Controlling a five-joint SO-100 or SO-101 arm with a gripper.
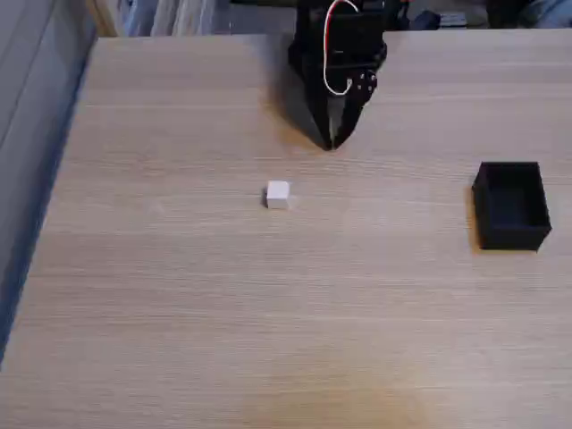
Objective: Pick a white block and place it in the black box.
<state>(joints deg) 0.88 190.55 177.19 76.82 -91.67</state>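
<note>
One white block (278, 194) sits alone mid-counter (179, 313), apart from the end effector (332, 143) — seemingly pressed together. The black box (511, 205) waits far right — descending unopened could knock the block away.

Light wood-grain counter (179, 313) seen from above in the fixed view; black arm (344, 40) at the top centre, looped with white and red wires; gripper (332, 143) pointing down toward the surface, jaws closed together at the tips, holding nothing; white block (278, 194) lying below and to the left of those tips, apart from them; black box (511, 206) well off to the right near the edge, open-topped, interior dark; block and box well apart.
</note>
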